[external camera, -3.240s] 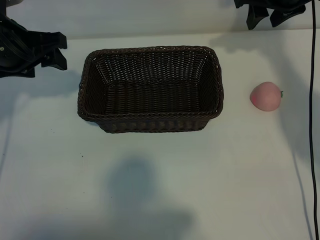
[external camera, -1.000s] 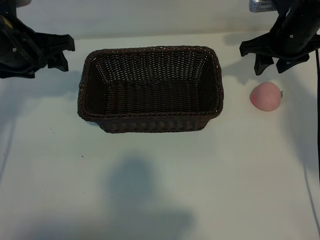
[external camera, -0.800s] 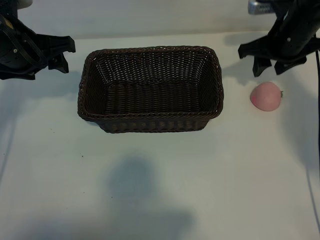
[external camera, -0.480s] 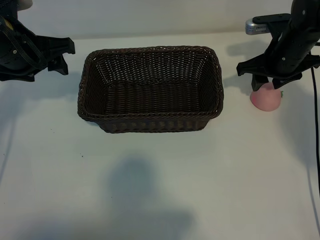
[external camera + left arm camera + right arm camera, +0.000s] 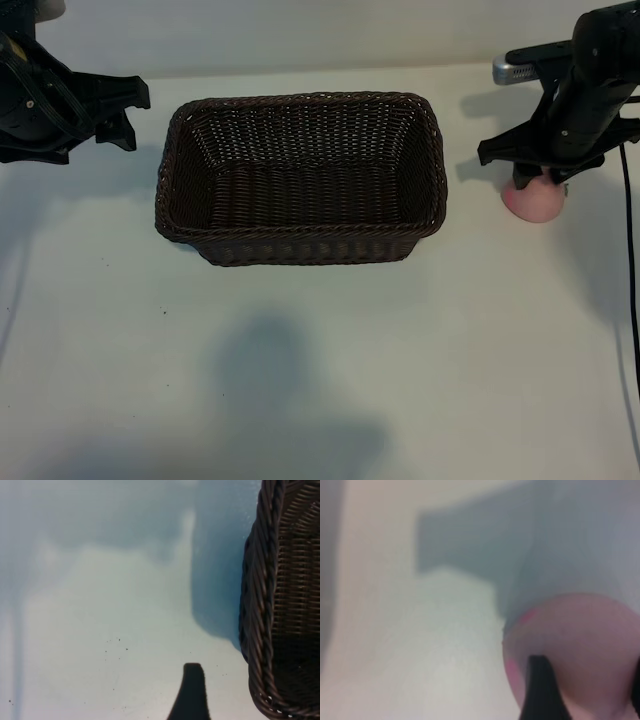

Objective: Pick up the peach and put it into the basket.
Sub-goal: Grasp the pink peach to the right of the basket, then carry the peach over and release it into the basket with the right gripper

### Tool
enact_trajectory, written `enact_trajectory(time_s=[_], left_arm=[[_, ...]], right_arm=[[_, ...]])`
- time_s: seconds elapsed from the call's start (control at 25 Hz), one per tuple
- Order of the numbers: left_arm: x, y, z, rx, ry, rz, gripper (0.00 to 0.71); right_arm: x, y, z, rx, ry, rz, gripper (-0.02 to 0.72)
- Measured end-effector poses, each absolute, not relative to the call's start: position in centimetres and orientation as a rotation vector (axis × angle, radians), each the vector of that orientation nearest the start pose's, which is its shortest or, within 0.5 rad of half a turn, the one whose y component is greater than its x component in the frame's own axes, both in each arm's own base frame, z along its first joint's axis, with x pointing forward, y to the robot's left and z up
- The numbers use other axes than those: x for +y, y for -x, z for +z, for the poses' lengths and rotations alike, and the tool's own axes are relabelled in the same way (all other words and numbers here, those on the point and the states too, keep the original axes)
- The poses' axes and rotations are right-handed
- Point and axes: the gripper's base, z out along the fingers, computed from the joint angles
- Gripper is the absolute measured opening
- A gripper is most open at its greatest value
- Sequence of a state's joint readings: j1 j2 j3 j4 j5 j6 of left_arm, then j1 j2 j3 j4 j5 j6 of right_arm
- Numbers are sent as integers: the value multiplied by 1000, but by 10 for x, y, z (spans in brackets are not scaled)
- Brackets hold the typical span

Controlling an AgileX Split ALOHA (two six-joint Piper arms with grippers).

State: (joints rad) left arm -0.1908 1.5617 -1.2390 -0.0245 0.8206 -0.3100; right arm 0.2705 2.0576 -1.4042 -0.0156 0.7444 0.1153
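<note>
Pick-up step: right gripper (image 5: 535, 181), fingers spread astride the peach (image 5: 537, 203) on the counter (image 5: 400, 350), ungrasped; next, close, then lift toward basket (image 5: 300, 250); left gripper (image 5: 125, 108) idle, fingers released.

Both arms matte black w/ angular black grippers; right arm (image 5: 585, 80) has a silver-grey block, thin black cable (image 5: 630, 270) alongside
</note>
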Motion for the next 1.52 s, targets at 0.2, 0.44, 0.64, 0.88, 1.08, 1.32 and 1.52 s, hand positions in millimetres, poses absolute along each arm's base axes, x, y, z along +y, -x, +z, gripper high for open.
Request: enact_trajectory(time_s=[0.2, 0.44, 0.64, 0.88, 1.08, 1.32, 1.52], left_arm=[[-64, -323, 289, 2636, 173, -201, 591], [-64, -323, 289, 2635, 175, -201, 591], [-64, -323, 289, 2635, 176, -202, 591], [-64, -323, 289, 2635, 179, -201, 591], [-64, -323, 289, 2635, 179, -201, 591], [-64, -323, 289, 2635, 179, -201, 591], [-64, -323, 289, 2635, 179, -201, 591]], right_arm=[[110, -400, 138, 2897, 239, 50, 305], [110, -401, 143, 2910, 240, 46, 46], [110, -402, 167, 2944, 268, 32, 41], [111, -404, 234, 2862, 265, 52, 41], [109, -397, 272, 2794, 261, 67, 41], [127, -391, 280, 2797, 296, 155, 41], [183, -372, 286, 2754, 470, 292, 41]])
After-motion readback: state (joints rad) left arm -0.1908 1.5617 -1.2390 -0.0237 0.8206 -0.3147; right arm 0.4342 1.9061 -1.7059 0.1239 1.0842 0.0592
